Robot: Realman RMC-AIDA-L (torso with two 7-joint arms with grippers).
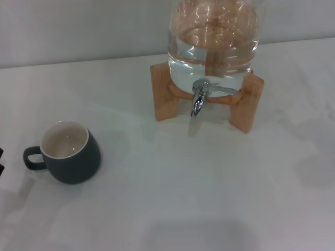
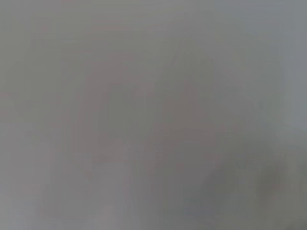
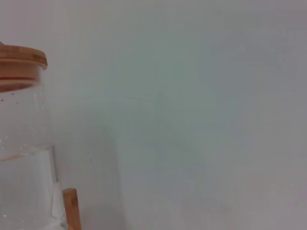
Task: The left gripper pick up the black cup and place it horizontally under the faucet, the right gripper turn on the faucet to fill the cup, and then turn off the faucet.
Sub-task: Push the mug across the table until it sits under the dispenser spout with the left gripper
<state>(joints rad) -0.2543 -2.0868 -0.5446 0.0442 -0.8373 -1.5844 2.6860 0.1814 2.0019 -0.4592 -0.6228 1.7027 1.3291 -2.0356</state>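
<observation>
Only two small black blunt-edged bits of the left pincer (image 1: pixel 1 161) show at nine o'clock in the head view, one above the other.

the glass jar (image 1: pixel 213 36) is cut off at the head view's top edge; left wrist view shows only blur.

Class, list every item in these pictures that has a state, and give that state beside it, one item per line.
Squat dark grey-black cup with cream inside: upright on the table, empty, handle toward the robot's left, not under the tap.
Chrome faucet: no water running from its spout.
Clear glass water jar: holds water, sitting on its wooden stand.
Wooden lid: on the jar.
Left gripper: barely in view at the edge.
Right gripper: not in view.
</observation>
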